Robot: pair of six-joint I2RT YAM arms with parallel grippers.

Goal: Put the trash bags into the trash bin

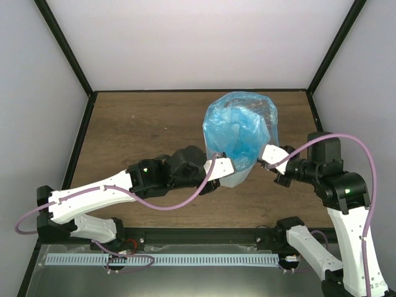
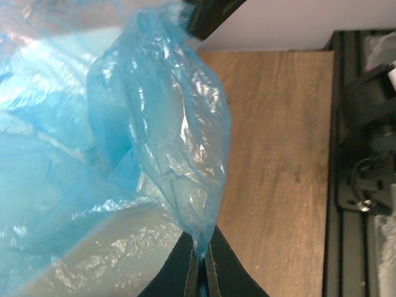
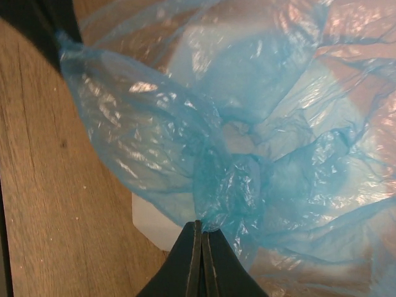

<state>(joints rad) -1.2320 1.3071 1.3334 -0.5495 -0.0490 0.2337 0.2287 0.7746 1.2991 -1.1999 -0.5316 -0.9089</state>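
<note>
Looking down from the top camera, I'm seeing both arms reaching in toward the middle of the table [image 1: 142, 124], each one coming at the trash bin [image 1: 236, 179] from its own side. The left arm is stretching out long and low, with the left gripper [image 1: 224, 167] sitting right up against the bin's near-left side. The right arm is bending sharply at the elbow, and the right gripper [image 1: 271, 156] is pointing in at the bin's right side. Both claws are pinching shut on the trash bag [image 1: 241, 127]. On the left wrist cam the black fingers [image 2: 179, 278] are squeezing a thin tail of blue film, and on the right wrist cam they're clamping a bunched-up knot of it. The bag is sitting over the top of the bin, ballooning up and draping down the sides. Room-wise, I'm getting plenty of bare wood to the left of the bin. There's less on the right, where the table edge and the black frame [image 1: 315, 111] are running close to the right arm. What's bugging me is that the film is hiding the bin's rim and most of its walls, so I can't tell whether the bag is actually sitting inside or just lying on top. Only a pale bit of the bin's lower part is showing under the blue.
</note>
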